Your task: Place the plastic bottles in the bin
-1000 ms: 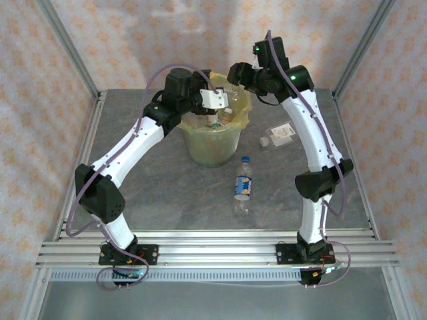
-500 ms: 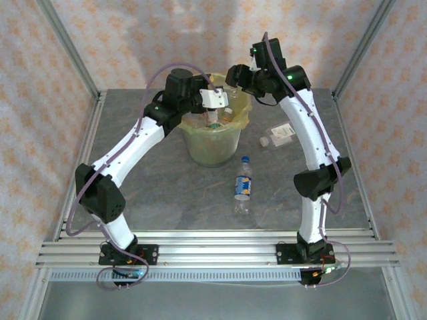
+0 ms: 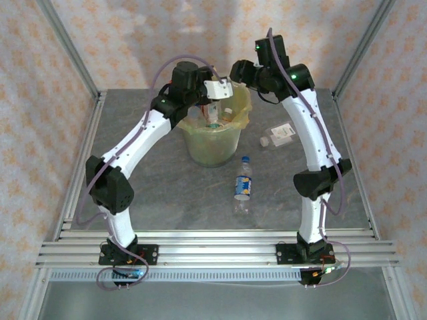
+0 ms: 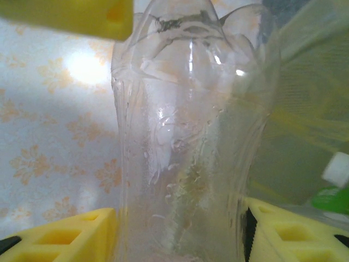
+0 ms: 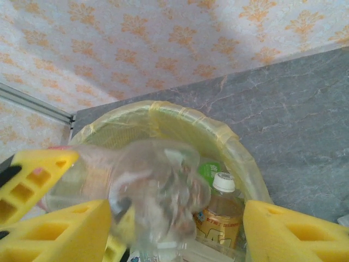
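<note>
Pinching the clear bottle [image 4: 185, 136] across its body, my left gripper [image 4: 180, 232] hangs it over the bin [image 3: 200, 150]. I'd centre it above the bagged opening, then release gently. My right gripper [image 5: 177, 232] stands spread just beside; I'd back it off.

Robot test cell in a lab
Aluminium frame posts [image 3: 69, 50], patterned screen walls [image 3: 133, 33], grey counter [image 3: 167, 193], arms [image 3: 143, 137] bolted to a rail [image 3: 213, 250].

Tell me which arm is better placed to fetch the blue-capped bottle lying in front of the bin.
Right, probably: the blue-capped bottle lies nearer the right arm's base, and the left fingers are pinching a clear bottle over the bin.
</note>
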Tool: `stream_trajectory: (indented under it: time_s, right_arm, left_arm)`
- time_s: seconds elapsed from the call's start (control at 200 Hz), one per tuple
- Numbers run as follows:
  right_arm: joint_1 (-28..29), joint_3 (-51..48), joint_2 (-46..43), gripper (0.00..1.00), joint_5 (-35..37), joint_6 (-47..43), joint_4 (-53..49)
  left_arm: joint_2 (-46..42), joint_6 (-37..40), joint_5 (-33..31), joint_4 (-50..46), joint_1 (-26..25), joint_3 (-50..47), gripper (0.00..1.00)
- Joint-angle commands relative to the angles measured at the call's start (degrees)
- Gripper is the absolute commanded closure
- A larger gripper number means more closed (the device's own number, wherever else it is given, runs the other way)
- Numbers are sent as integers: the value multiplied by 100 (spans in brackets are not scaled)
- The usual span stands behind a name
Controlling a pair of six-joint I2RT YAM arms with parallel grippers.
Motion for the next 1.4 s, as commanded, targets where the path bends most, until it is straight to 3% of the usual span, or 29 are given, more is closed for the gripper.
stream_trajectory:
  time_s: [0.0, 0.265, 0.315, 0.375, 0.6, 0.751, 0.841, 1.081, 1.396]
  right_arm:
    - [-15, 366, 197, 34, 249, -84, -154]
    - [-24, 693, 419, 34, 457, -158, -86]
    - [-21, 714, 478, 34, 466, -168, -86]
    - [-25, 754, 545, 34, 433, -198, -110]
    - [-21, 904, 830, 36, 375, -210, -107]
    - [-22, 989, 963, 36, 444, -221, -95]
    - [-24, 1044, 1016, 36, 499, -237, -64]
    - [-59, 1201, 1046, 36, 658, -382, 9]
    - [-229, 1355, 1162, 37, 376, -278, 267]
  left_arm:
    - [200, -144, -382, 354, 97, 482, 41]
    - [301, -113, 83, -442, 89, 640, 40]
    - [297, -36, 46, -547, 89, 571, 38]
    - [293, 39, 42, -761, 89, 569, 28]
    - [244, 102, 602, -1563, 97, 684, 24]
    - [271, 115, 757, -1891, 100, 791, 26]
    - [272, 92, 785, -1970, 102, 825, 34]
    - [272, 148, 982, -2399, 168, 1183, 40]
    - [226, 233, 1235, -2776, 281, 1436, 47]
